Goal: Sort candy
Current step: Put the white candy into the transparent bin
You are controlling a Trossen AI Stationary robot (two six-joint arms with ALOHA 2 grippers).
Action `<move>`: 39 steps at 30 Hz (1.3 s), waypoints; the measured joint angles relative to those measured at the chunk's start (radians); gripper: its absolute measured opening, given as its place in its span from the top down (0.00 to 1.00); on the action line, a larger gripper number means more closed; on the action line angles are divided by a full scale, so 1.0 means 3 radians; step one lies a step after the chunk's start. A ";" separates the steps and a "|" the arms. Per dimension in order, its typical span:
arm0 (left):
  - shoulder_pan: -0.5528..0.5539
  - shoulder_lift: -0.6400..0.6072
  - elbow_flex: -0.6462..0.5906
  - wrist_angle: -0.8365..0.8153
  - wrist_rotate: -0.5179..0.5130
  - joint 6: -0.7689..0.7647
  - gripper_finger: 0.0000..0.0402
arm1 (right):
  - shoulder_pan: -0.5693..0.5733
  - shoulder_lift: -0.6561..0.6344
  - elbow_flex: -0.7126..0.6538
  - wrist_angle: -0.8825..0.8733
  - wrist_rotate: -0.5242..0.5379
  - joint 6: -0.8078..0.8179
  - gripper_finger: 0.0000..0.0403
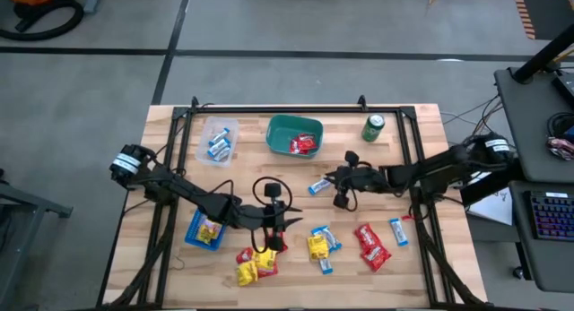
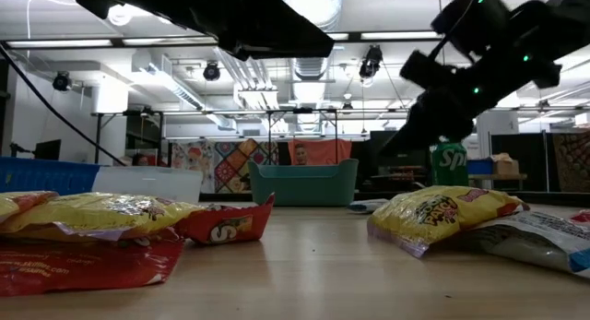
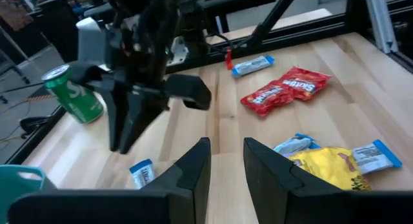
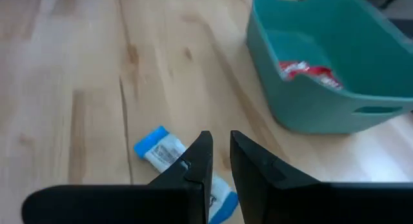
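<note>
Candy lies loose on the wooden table (image 1: 170,141): a yellow pile (image 1: 251,266), a yellow packet (image 1: 317,246), red packets (image 1: 370,244), and blue-and-white sweets (image 1: 399,230). One blue-and-white sweet (image 4: 169,150) lies just under my right gripper (image 4: 221,146), which hovers over it, slightly open. My left gripper (image 3: 226,158) hangs open and empty over the table's middle front (image 1: 280,225), above the yellow pile. A teal bin (image 1: 294,136) holds red candy (image 4: 308,72), a clear tub (image 1: 218,141) holds blue-and-white sweets, and a blue tray (image 1: 204,230) holds yellow candy.
A green drink can (image 1: 373,127) stands at the far right, beside the teal bin. The black frame rails (image 1: 269,108) run along the table's far edge and sides. Bare wood shows between the bin and the loose candy near the front.
</note>
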 joint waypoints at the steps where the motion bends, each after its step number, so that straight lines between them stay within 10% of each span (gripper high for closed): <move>1: 0.0000 0.0000 0.0000 -0.0013 -0.0037 0.0000 0.81 | -0.0029 0.0062 0.0000 0.0017 -0.0006 -0.0002 0.88; 29: -0.0004 0.0000 0.0000 -0.0092 -0.0087 -0.0075 0.81 | 0.0218 0.0397 -0.0005 0.0034 -0.0423 0.0586 0.93; 39: -0.0001 0.0000 0.0000 -0.0084 -0.0086 -0.0076 0.81 | 0.0216 0.0379 0.0008 0.0233 -0.0618 -0.0087 0.68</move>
